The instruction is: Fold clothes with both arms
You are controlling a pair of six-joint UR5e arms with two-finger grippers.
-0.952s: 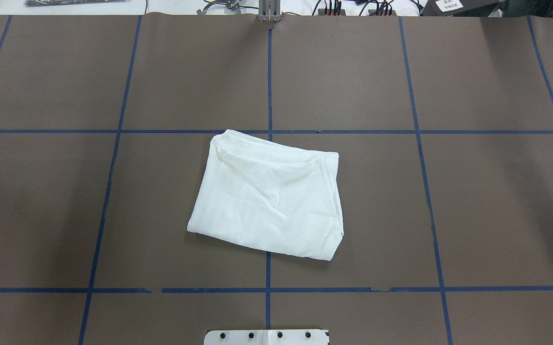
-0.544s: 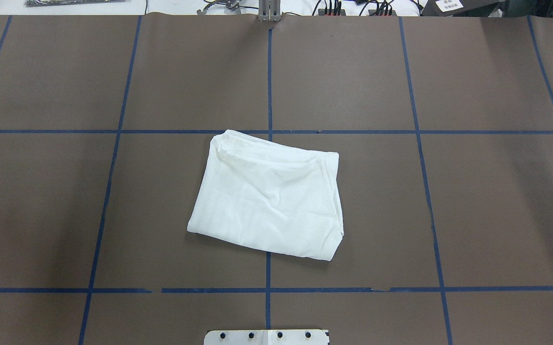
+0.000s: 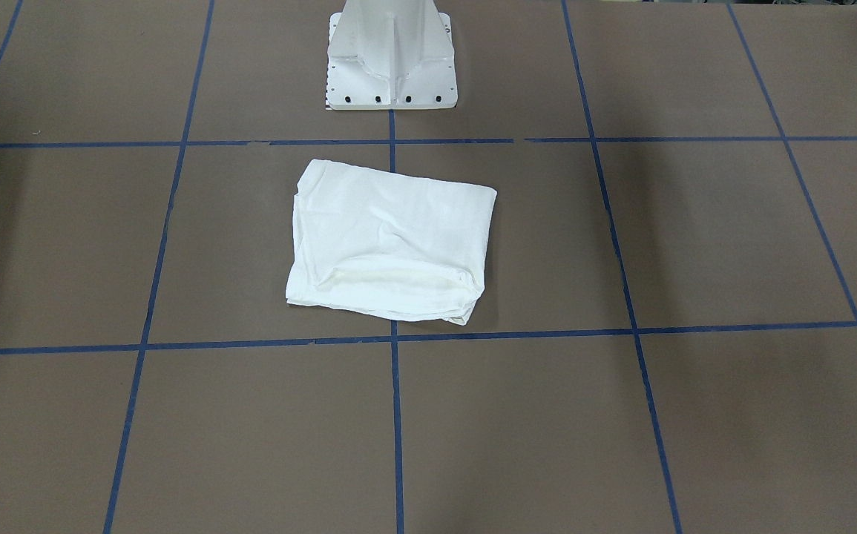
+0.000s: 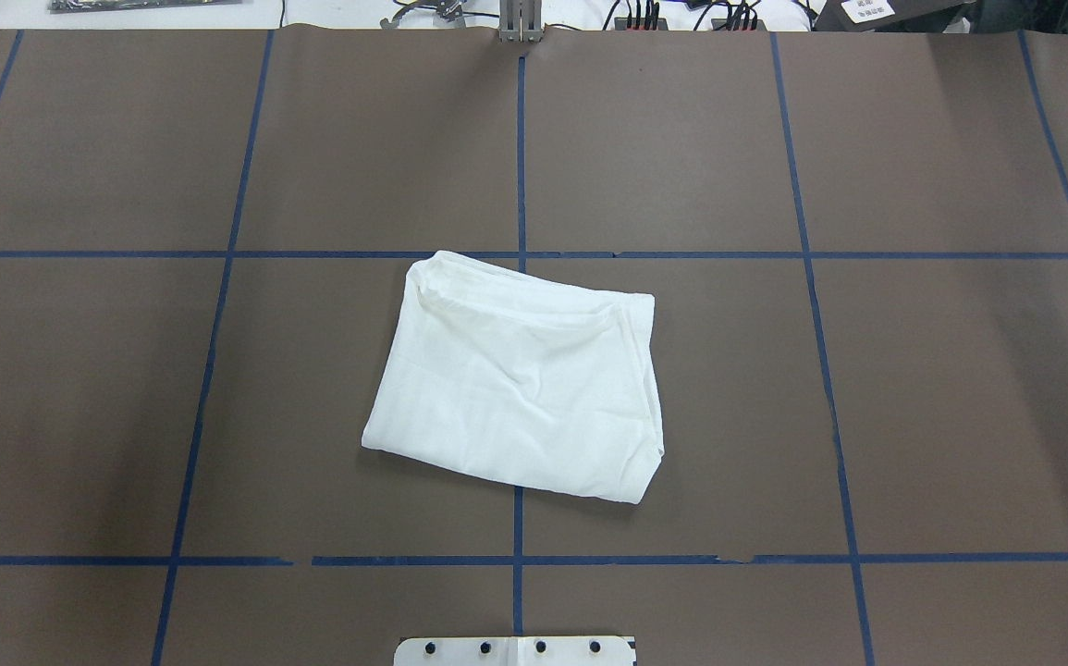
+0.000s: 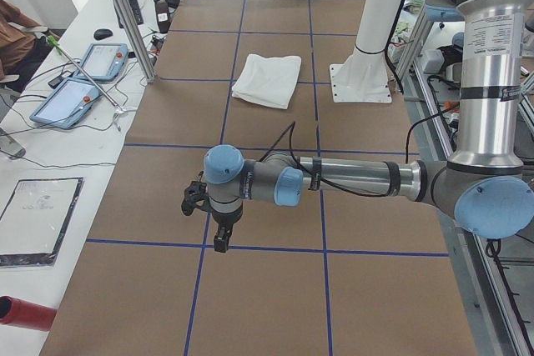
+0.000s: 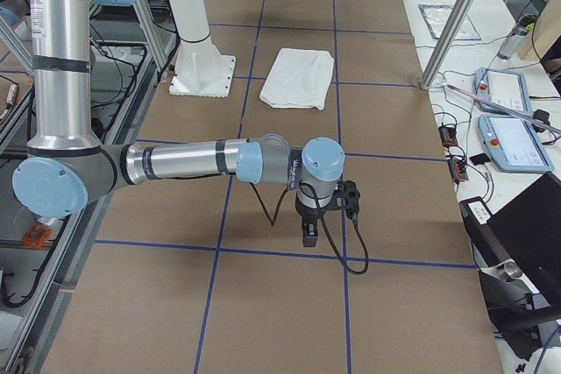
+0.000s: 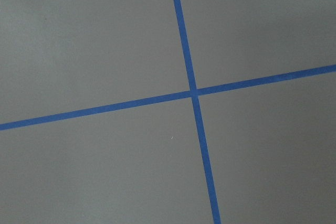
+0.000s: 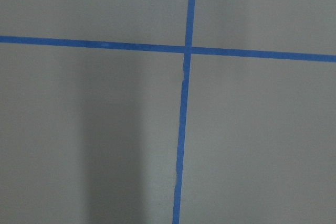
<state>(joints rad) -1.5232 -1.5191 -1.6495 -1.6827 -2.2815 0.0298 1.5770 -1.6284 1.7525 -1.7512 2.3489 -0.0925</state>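
Note:
The white shirt (image 4: pixel 520 379) lies folded into a rough rectangle in the middle of the brown table, with no text or collar showing. It also shows in the front view (image 3: pixel 391 241), the left side view (image 5: pixel 267 81) and the right side view (image 6: pixel 298 78). My left gripper (image 5: pixel 219 239) hangs over the table far from the shirt, toward the table's left end. My right gripper (image 6: pixel 308 236) hangs likewise toward the right end. Both point down and hold nothing that I can see. I cannot tell whether they are open or shut. Both wrist views show only bare table and blue tape.
The white pedestal base (image 3: pixel 391 67) stands just behind the shirt on the robot's side. Blue tape lines (image 4: pixel 520 148) grid the table. Tablets (image 5: pixel 83 77) and cables lie on the side bench, and a metal post (image 6: pixel 460 19) stands at the table's far edge.

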